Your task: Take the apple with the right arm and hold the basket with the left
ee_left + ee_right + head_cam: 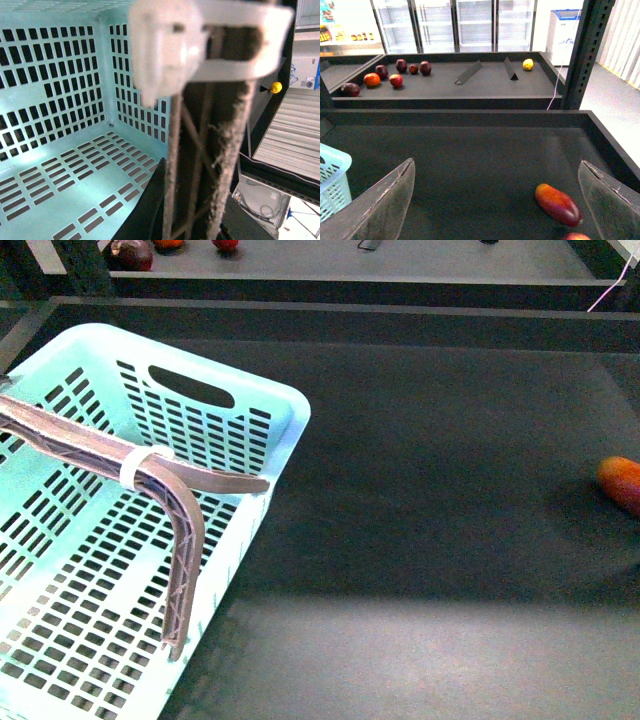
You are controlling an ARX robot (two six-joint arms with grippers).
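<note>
The pale turquoise basket (250, 415) fills the front view's left side, its grey-brown ribbed handle (185, 540) raised and banded in white. In the left wrist view my left gripper (192, 220) is shut on that handle (210, 165), above the basket's slotted floor (60, 165). My right gripper (496, 163) hangs open over the dark mat, with nothing between its clear fingers (385, 205). Only the top of a round red fruit, seemingly the apple (576, 236), shows at the frame's edge near the right finger. The apple does not show in the front view.
An elongated orange-red fruit (558, 204) lies beside that red fruit and shows at the front view's right edge (620, 483). A raised black rim (470, 117) bounds the mat. The shelf behind holds several fruits (396, 80) and a yellow one (528, 64).
</note>
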